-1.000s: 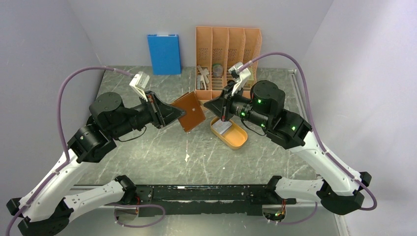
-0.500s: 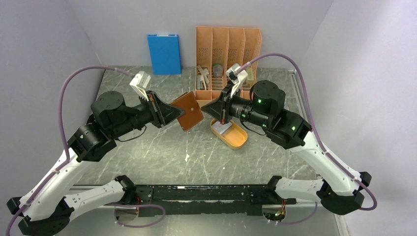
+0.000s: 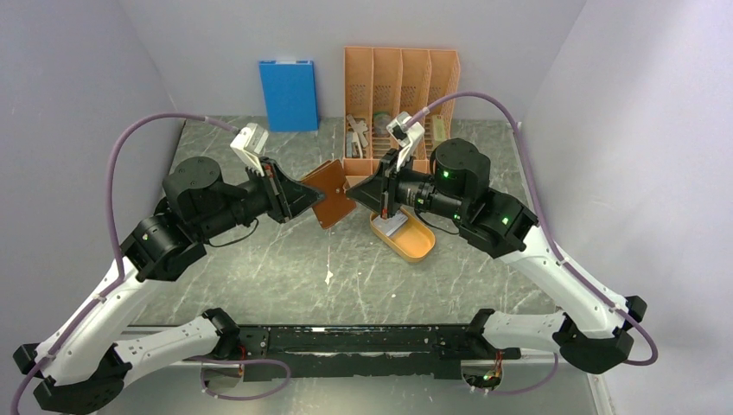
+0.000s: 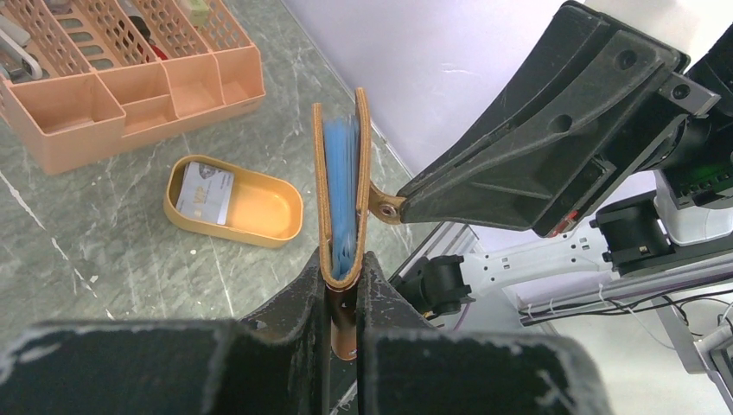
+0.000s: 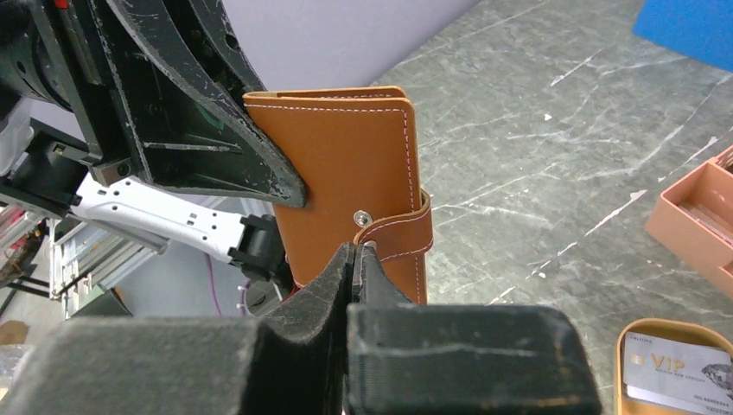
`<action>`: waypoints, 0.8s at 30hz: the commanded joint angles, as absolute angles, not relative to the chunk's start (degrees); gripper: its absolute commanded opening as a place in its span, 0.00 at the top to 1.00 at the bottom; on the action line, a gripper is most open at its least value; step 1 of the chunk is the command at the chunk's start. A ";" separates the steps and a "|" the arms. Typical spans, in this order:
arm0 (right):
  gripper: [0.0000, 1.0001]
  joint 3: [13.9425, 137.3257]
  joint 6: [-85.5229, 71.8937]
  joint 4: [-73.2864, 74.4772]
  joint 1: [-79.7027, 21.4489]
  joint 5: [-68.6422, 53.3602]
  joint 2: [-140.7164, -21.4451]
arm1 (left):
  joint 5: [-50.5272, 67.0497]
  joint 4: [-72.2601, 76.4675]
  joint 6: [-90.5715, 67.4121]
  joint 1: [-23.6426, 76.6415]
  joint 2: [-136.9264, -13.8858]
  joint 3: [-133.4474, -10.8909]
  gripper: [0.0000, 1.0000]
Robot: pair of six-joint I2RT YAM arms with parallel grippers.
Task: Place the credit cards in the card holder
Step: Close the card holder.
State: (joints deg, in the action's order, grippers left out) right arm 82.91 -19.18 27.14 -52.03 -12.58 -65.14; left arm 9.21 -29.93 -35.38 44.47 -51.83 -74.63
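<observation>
While the top view gives only the brown outer face of the card holder, raised above the desk between the two arms, its inside is seen from the left wrist alone: there the covers stand slightly apart, and blue sleeves are packed between them. The left gripper is clamped on the holder, and in the left wrist view its fingers are pressed from both sides on the folded lower edge, so that the holder stands upright out of them. The snap tab is shown clearly only by the right wrist camera, where it is wrapped around the edge of the holder and its end lies on the front cover near a metal stud. The fingers of the right gripper are closed together, and their tips are placed right at the end of the tab; whether the tab is pinched between them cannot be told. One credit card, pale and with the letters VIP readable in the right wrist view, is lying flat in the orange oval tray on the desk, just below the right gripper and apart from the holder. An orange desk organizer and a blue box are placed at the back wall.
</observation>
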 commanded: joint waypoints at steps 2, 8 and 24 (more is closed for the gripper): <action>1.00 82.91 -21.01 24.00 -52.11 -13.48 -64.86 | 9.44 -28.86 -34.07 44.46 -51.86 -76.69 0.95; 1.00 82.71 -21.59 23.40 -52.12 -13.78 -65.62 | 10.19 -28.44 -33.84 44.47 -51.85 -76.73 0.95; 1.00 83.40 -21.53 24.46 -52.12 -13.30 -67.50 | 11.67 -26.99 -34.50 44.43 -51.85 -76.05 0.95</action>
